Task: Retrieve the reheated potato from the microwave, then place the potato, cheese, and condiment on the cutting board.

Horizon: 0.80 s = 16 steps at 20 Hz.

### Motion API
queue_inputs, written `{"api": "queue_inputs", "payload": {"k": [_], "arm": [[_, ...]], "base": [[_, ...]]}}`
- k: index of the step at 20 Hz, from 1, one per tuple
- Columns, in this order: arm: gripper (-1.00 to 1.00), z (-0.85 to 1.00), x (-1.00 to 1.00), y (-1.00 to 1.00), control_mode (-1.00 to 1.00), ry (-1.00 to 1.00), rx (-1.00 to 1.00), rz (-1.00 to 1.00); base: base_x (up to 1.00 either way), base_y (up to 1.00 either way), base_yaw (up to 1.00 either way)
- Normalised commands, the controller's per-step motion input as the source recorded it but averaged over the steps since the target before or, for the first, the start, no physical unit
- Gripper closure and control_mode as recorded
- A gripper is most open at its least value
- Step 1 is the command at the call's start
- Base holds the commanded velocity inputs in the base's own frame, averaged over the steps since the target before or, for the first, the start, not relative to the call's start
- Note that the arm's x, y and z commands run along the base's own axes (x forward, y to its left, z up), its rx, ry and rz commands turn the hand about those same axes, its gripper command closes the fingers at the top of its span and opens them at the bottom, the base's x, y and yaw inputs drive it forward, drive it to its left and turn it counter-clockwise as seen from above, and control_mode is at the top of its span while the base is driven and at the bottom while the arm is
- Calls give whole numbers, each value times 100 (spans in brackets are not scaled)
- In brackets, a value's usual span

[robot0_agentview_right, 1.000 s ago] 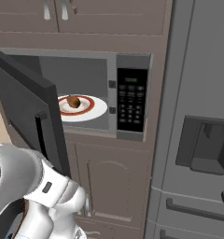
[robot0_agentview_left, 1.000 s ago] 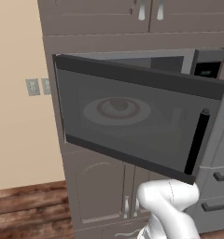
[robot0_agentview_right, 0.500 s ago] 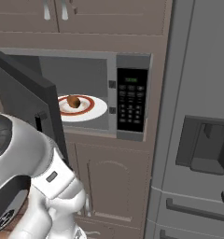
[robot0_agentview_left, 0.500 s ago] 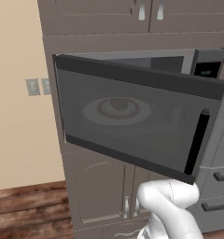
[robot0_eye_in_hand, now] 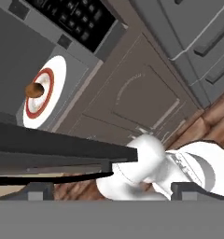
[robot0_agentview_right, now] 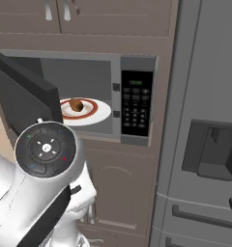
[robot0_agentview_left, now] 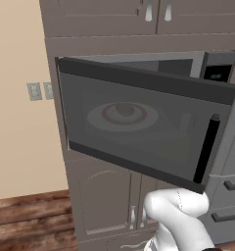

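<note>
The microwave (robot0_agentview_right: pixel 89 96) stands with its door swung open, and in the hand view the potato (robot0_eye_in_hand: pixel 34 90) sits on the white red-ringed plate (robot0_eye_in_hand: pixel 51 74) at middle left, well up and left of the empty, spread-jawed gripper (robot0_eye_in_hand: pixel 111 190) at the bottom edge

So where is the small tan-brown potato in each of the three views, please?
Left base view: the small tan-brown potato is a dim shape, seen through the dark glass microwave door, upper centre.
Right base view: left of centre, inside the open microwave.
Hand view: far left, upper half.
Shared landmark: the white red-ringed round plate under it.
</note>
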Motion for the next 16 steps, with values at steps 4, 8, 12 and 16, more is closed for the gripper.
{"api": "queue_inputs", "payload": {"k": [4, 8, 12, 16], "arm": [[-100, -6, 20, -2, -100, 0, 35, -12], [-100, -5, 38, 8, -100, 0, 29, -11], [-100, -6, 47, 14, -100, 0, 25, -7], [-100, -11, 43, 20, -100, 0, 20, -2]], "base": [[0, 0, 0], [0, 0, 0], [0, 0, 0], [0, 0, 0]]}}
